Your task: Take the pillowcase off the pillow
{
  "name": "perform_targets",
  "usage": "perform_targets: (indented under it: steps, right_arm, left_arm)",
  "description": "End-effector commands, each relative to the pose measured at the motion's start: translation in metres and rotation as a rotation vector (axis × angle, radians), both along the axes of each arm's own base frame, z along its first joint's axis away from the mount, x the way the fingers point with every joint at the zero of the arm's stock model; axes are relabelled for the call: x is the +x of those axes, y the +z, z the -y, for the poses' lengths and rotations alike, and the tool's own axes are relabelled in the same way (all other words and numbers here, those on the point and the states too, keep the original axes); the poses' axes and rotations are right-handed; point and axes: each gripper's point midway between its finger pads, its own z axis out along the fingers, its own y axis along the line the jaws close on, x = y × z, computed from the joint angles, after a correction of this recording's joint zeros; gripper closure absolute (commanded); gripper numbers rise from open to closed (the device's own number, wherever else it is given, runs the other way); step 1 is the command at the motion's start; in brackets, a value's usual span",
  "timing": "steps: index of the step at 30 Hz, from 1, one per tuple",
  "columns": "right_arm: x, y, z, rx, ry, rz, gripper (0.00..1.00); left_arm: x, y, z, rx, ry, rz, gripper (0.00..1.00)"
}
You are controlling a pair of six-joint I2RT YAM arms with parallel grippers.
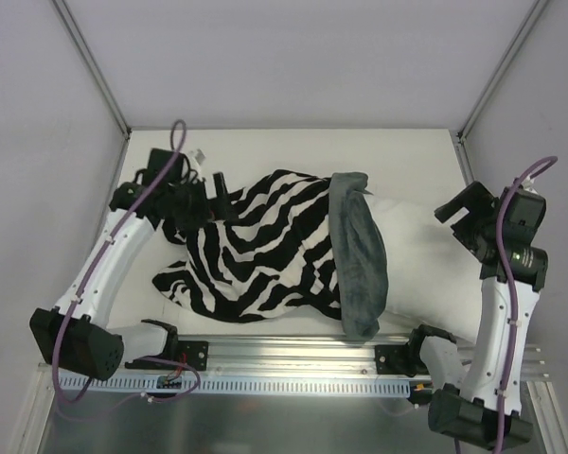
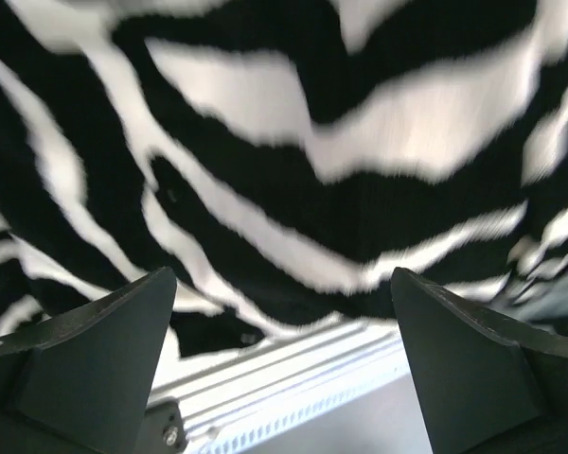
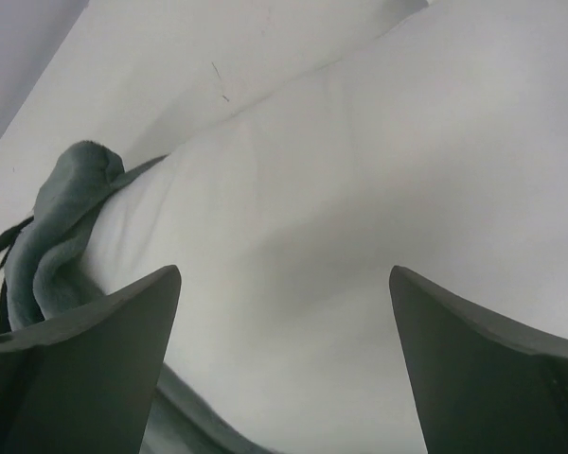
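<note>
Left end effector (image 2: 282, 276) wide, zebra pillowcase (image 2: 312, 189) close ahead, right end effector (image 3: 284, 271) wide, pillow (image 3: 379, 170) close ahead

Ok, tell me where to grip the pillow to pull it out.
Probably grip the pillow by its bare right end, coming from the right with the right gripper: that end bulges clear of the pillowcase and its rolled grey cuff.

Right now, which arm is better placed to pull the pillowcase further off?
Left arm: its open jaws face the zebra side of the pillowcase. The right arm's jaws face only bare pillow.
</note>
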Motion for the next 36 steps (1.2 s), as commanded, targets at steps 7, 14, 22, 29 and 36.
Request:
perform_targets:
  steps: [7,14,22,29,36]
  right_arm:
    - [-0.108,-0.067,-0.037,0.039,0.051,-0.158,0.04]
    - [-0.112,-0.119,-0.056,0.166,0.044,-0.197,0.04]
    - [-0.070,-0.147,-0.051,0.170,0.053,-0.207,0.24]
    - [-0.042,-0.090,-0.023,0.068,-0.048,-0.079,0.99]
    - [-0.015,0.024,-0.001,0.036,-0.118,0.119,0.99]
  left_arm:
    - [-0.085,-0.070,0.077,0.015,-0.322,-0.042,0.01]
    - [-0.095,-0.085,0.133,-0.064,-0.395,-0.105,0.07]
    - [-0.099,-0.116,0.129,0.027,-0.382,-0.169,1.00]
    - [-0.073,-0.067,0.045,-0.009,-0.118,-0.032,1.00]
    - [-0.032,0.013,-0.063,0.048,0.281,0.110,1.00]
